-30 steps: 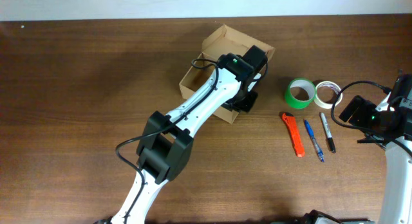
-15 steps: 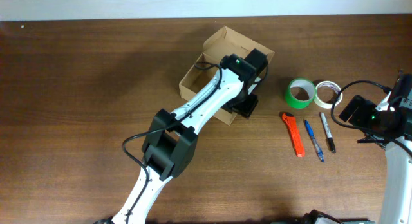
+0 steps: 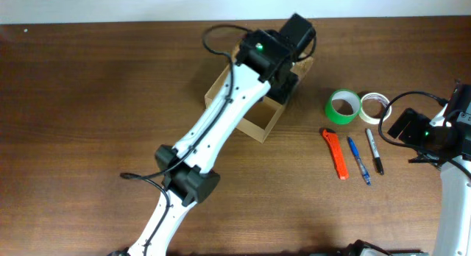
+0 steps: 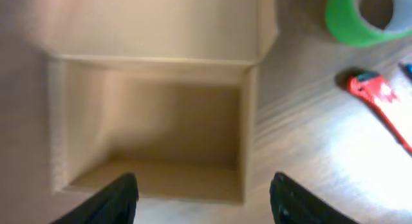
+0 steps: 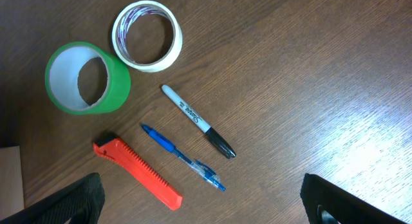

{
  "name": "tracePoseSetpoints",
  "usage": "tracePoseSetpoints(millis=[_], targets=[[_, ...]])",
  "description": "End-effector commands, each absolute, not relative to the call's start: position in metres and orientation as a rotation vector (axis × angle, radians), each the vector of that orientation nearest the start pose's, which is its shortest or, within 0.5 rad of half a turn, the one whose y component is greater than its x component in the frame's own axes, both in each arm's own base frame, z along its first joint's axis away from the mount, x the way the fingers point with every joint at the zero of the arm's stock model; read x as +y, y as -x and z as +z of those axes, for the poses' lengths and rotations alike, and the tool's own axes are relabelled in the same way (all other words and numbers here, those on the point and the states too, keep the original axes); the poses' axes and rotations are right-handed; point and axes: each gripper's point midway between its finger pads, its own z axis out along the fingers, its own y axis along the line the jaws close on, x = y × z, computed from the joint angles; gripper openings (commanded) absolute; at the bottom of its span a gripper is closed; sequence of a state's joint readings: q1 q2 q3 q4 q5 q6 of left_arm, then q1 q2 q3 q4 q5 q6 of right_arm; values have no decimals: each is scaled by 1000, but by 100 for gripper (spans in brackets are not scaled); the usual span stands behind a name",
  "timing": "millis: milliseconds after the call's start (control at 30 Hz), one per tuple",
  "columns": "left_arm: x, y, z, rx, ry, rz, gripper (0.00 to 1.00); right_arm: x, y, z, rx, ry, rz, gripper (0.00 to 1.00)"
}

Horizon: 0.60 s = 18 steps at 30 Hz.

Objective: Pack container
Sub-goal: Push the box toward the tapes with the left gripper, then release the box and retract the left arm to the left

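Note:
The container (image 3: 259, 127), a tan cardboard box, lies open at the table's middle back. In the left wrist view its inside (image 4: 174, 121) looks bare, with the lid flap (image 4: 154, 24) folded back beyond it. My left gripper (image 4: 203, 201) hovers over the box, open, with nothing between its fingers; from overhead it (image 3: 285, 87) covers the box's far right part. At the right edge my right gripper (image 5: 206, 205) is open wide above bare wood, short of the loose items.
Right of the box lie a green tape roll (image 3: 343, 107), a white tape roll (image 3: 374, 107), an orange box cutter (image 3: 335, 153), a blue pen (image 3: 358, 160) and a black marker (image 3: 374, 150). The left arm stretches diagonally from the front edge to the box.
My left gripper has opened and swung from the box's near right side toward its far end. The right arm has stayed still.

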State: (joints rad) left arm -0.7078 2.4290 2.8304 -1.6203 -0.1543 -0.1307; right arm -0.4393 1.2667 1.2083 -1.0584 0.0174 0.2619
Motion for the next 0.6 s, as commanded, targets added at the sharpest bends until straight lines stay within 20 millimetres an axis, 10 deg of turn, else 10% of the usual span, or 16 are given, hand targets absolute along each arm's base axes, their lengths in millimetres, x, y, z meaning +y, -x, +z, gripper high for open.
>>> tracePoseSetpoints(millis=[0, 300, 567], targets=[[-268, -419, 238, 2589, -643, 147, 66, -131, -270, 200, 2489, -936, -73, 99], [-152, -452, 304, 2520, -285, 203, 70, -133, -264, 198, 2504, -949, -107, 99], [5, -447, 346, 2501, 149, 204, 70, -137, -262, 198, 2507, -954, -141, 99]])
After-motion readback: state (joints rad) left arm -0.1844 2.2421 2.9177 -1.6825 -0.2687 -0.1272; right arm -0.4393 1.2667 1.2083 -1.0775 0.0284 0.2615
